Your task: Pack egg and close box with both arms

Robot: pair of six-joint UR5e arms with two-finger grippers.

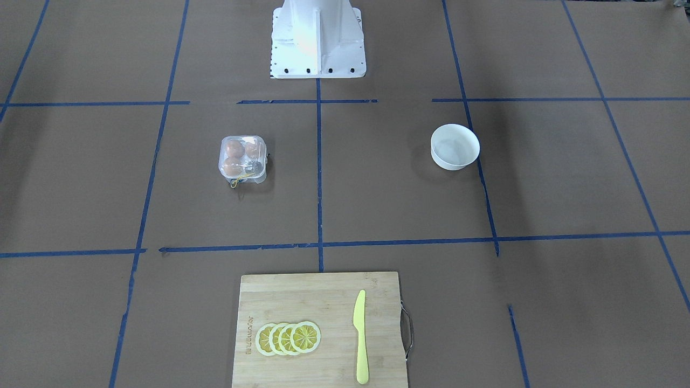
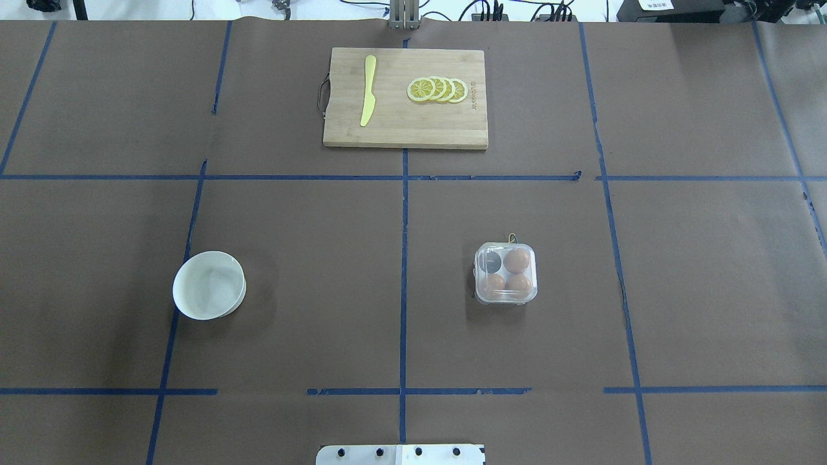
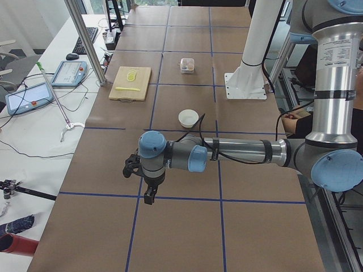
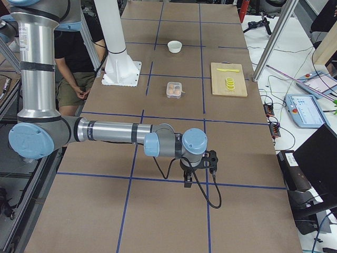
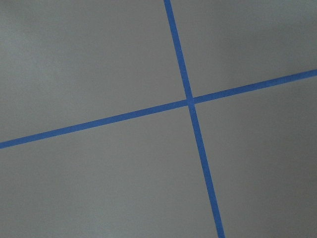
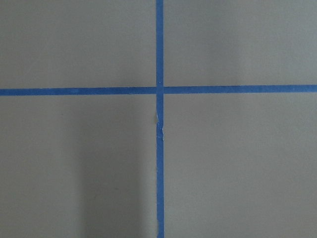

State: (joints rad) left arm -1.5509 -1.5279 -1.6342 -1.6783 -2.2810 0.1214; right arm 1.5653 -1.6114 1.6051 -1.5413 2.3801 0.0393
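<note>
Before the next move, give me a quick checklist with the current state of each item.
1. Three eggs seated in the box: ok.
2. Bowl empty: ok.
3. Lid folded over the cells: ok; latched: cannot tell.
4. Left tool open: cannot tell.
5. Right tool open: cannot tell.
6. Both tools far from the box: ok.

I can read nothing for certain: the cutting board (image 1: 323,302), lower centre of frame, bears a brand mark (image 1: 249,335) along its left edge, too small to decipher.
</note>
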